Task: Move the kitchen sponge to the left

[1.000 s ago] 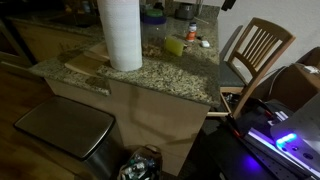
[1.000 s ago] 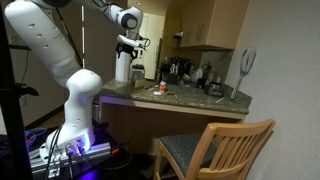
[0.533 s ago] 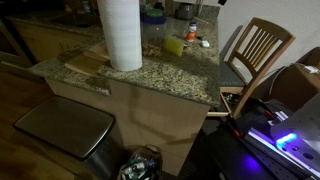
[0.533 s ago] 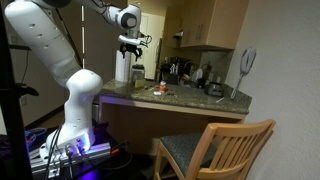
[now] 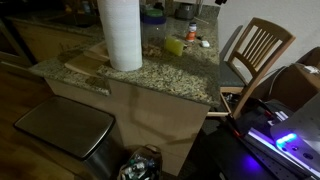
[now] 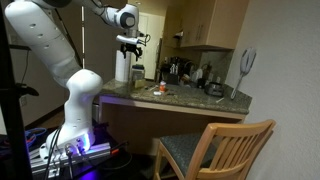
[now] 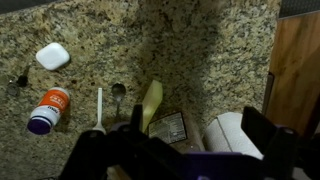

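Observation:
The kitchen sponge (image 5: 174,46) is a small flat yellow-green piece lying on the granite counter (image 5: 150,75), to the right of the tall white paper towel roll (image 5: 121,35). In the wrist view the sponge (image 7: 151,103) lies below and between my fingers, beside the roll (image 7: 232,135). My gripper (image 7: 185,150) is open and empty, high above the counter. In an exterior view the gripper (image 6: 131,45) hangs just above the roll (image 6: 123,66). The sponge is small but can be made out there.
An orange pill bottle (image 7: 50,108), a small white object (image 7: 52,56), a spoon (image 7: 118,90) and a labelled jar (image 7: 172,128) lie near the sponge. A wooden chair (image 5: 255,50) stands by the counter end. A metal bin (image 5: 62,130) stands below.

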Available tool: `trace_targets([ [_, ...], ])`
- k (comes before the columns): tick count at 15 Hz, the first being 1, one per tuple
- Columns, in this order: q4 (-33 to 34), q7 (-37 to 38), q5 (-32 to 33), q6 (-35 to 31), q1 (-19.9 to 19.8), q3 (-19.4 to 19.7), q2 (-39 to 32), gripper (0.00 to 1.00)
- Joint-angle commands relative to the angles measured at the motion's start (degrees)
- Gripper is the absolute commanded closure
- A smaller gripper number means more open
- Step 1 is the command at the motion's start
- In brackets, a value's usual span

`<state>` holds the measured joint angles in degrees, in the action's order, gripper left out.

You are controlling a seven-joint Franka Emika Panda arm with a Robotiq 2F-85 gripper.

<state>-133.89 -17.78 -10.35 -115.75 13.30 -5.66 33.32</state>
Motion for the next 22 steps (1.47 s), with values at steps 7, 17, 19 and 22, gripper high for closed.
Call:
trace_targets([
  [7, -3.3, 9.9, 7.8, -28.7, -5.1, -0.4, -17.2, 0.00],
  [17, -4.3, 1.5, -7.6, -28.8, 1.7, 0.1, -19.1, 0.00],
  [19, -6.3, 2.0, -7.7, -34.0, 2.5, -1.1, -22.5, 0.00],
  [22, -8.3, 5.5, -5.2, -43.4, 2.2, -3.9, -27.9, 0.00],
])
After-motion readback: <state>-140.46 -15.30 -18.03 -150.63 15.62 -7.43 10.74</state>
